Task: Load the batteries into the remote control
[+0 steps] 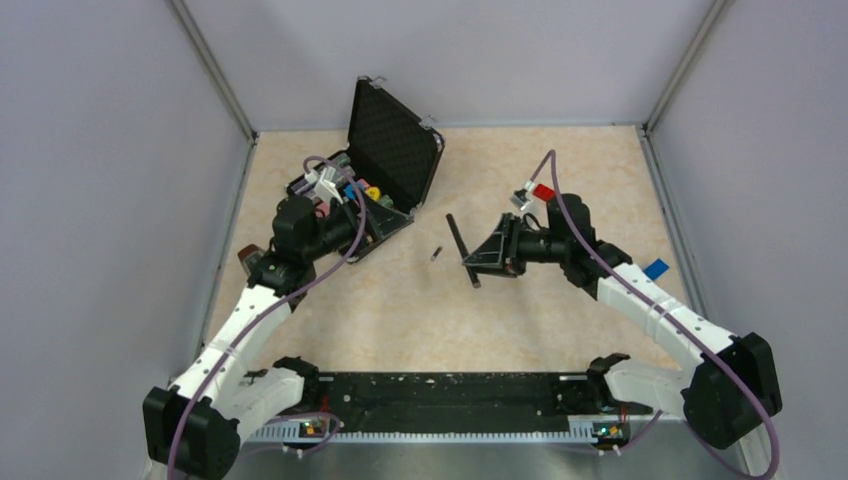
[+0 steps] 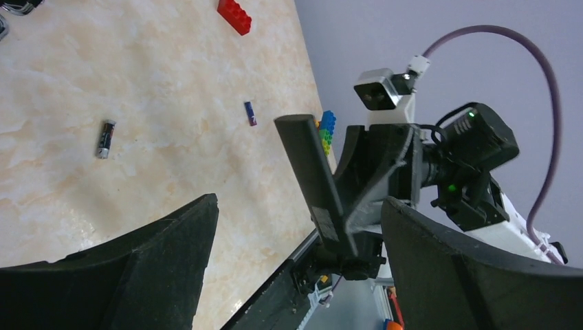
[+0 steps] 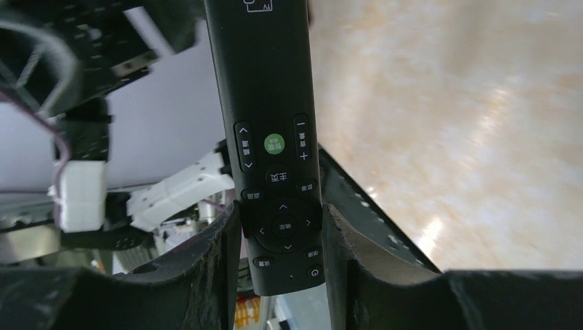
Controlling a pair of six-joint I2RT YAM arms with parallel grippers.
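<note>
Right jaws: pinching the remote control (image 3: 271,137) at the end bearing the round navigation pad, one finger on each long edge; the unit is held off the bench (image 1: 560,180), button face toward my right wrist camera. Left jaws: spread wide, nothing between them, pointed at the remote. One battery (image 2: 105,138) lies flat on the bench between my two arms; a second battery (image 2: 250,113) lies apart from it; neither is touched.
</note>
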